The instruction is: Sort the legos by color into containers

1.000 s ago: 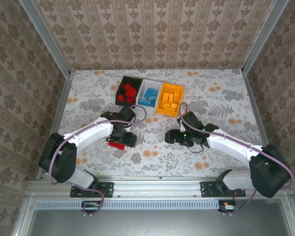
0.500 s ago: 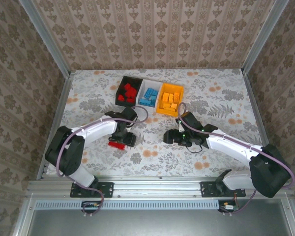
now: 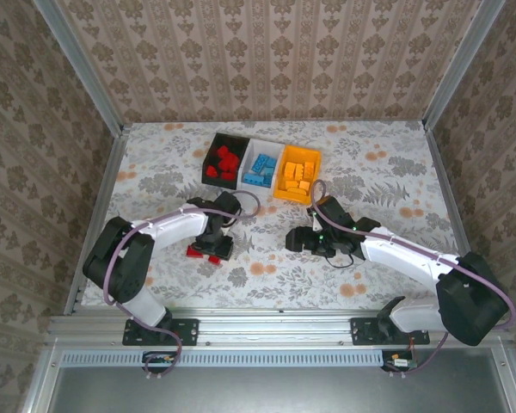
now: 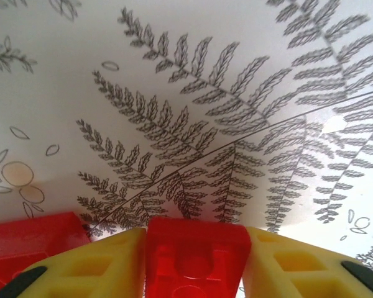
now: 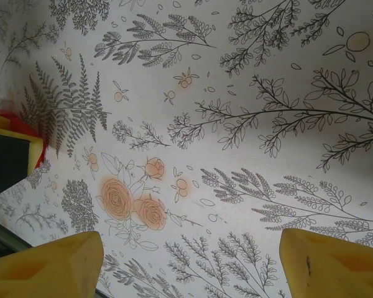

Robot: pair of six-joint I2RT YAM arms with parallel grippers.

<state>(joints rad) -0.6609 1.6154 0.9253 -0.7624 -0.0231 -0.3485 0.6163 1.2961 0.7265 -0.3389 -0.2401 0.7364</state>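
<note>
3 bins stand joined in a row at the far middle of the tabletop (image 3: pixel 396 163). From above, the black bin (image 3: pixel 215 146) on the left holds red bricks (image 3: pixel 224 163), the white bin (image 3: pixel 273 153) in the middle holds blue bricks (image 3: pixel 259 175), and the orange bin (image 3: pixel 315 156) on the right holds orange bricks (image 3: pixel 297 178).

The same high view puts the left end effector (image 3: pixel 209 249) down at the tabletop nearer the arm bases, well apart from the bins, with bits of red showing beside it. The left wrist camera gives the close look. The 2 yellow fingers (image 4: pixel 99 267) press against either side of 1 red brick (image 4: pixel 196 254), studs facing the camera, so it is pinched between them. A second red brick (image 4: pixel 31 242) lies just beside the left finger, outside the grip. I cannot tell whether the pinched brick rests on the tabletop or is raised off it.

The right end effector (image 3: pixel 299 241) sits to the right of the left one, also well short of the bins. Its own camera shows its fingers (image 5: pixel 50 267) spread wide, with bare flowered tabletop between them.
</note>
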